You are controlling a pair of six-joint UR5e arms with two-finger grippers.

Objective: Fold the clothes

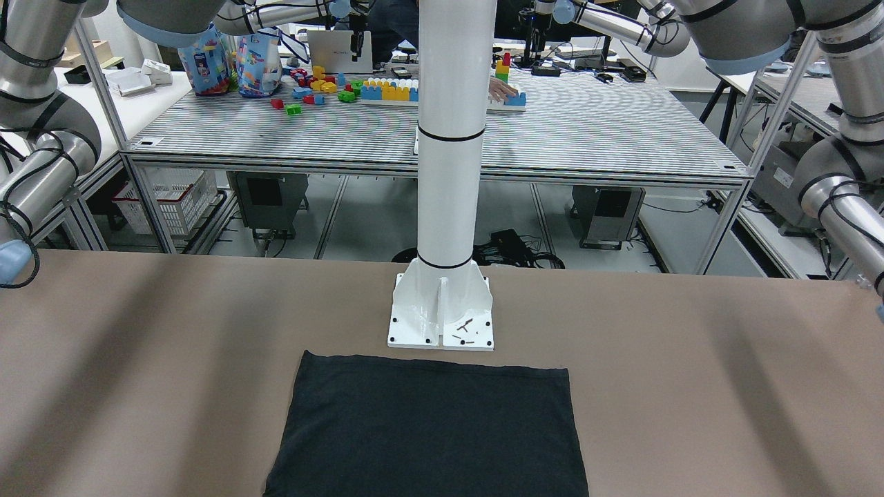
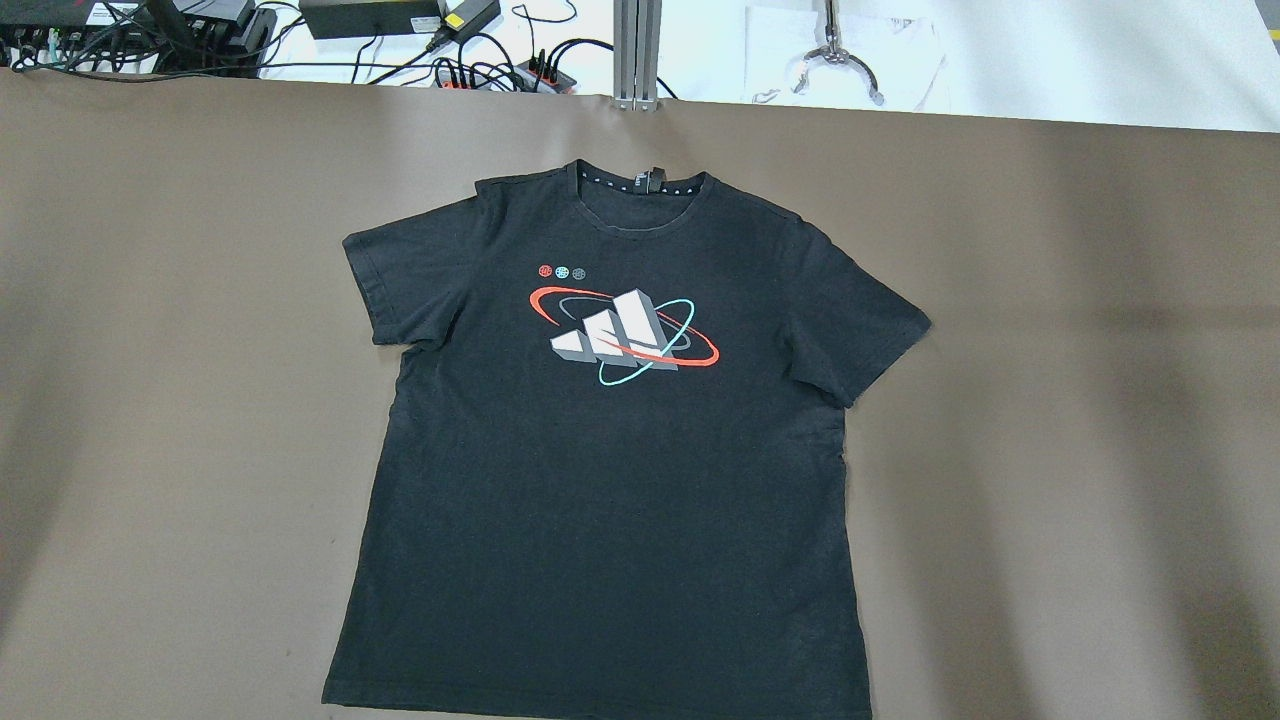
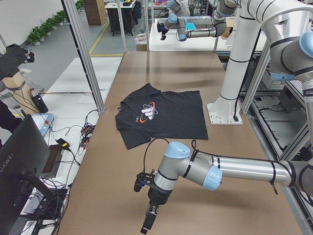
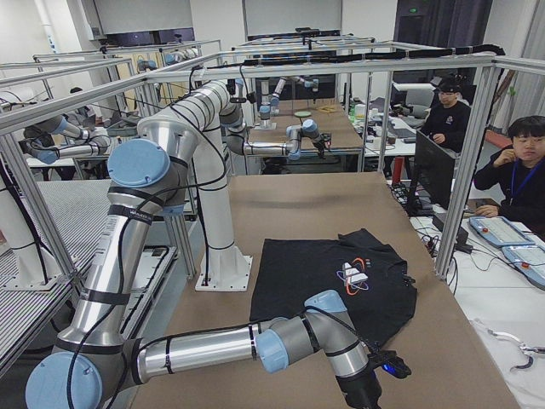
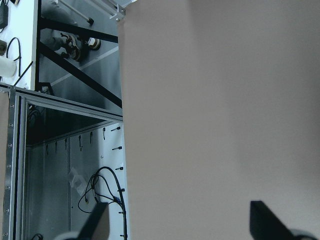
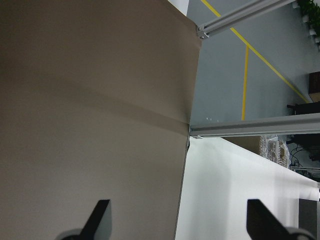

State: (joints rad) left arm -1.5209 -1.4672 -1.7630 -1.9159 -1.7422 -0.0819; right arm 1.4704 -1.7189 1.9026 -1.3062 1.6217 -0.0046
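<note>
The clothes are one black T-shirt [image 2: 600, 480] with a red, white and teal print on the chest. It lies flat and face up in the middle of the brown table, sleeves spread and collar toward the far edge in the overhead view. Its hem end [image 1: 428, 428] lies just in front of the white pillar's base. My left gripper [image 5: 180, 227] hangs open over bare table at the left end [image 3: 150, 215], well away from the shirt. At the opposite end my right gripper [image 6: 180, 220] is open too, above the table corner [image 4: 375, 392]. Neither holds anything.
The white pillar [image 1: 445, 172] stands on its base plate [image 1: 442, 324] at the robot's side of the table. Cables and power bricks [image 2: 370, 15] lie past the far edge. Seated people [image 4: 519, 170] and a monitor [image 4: 430, 170] are beside the table. Aluminium frame posts [image 3: 85, 54] line the edge.
</note>
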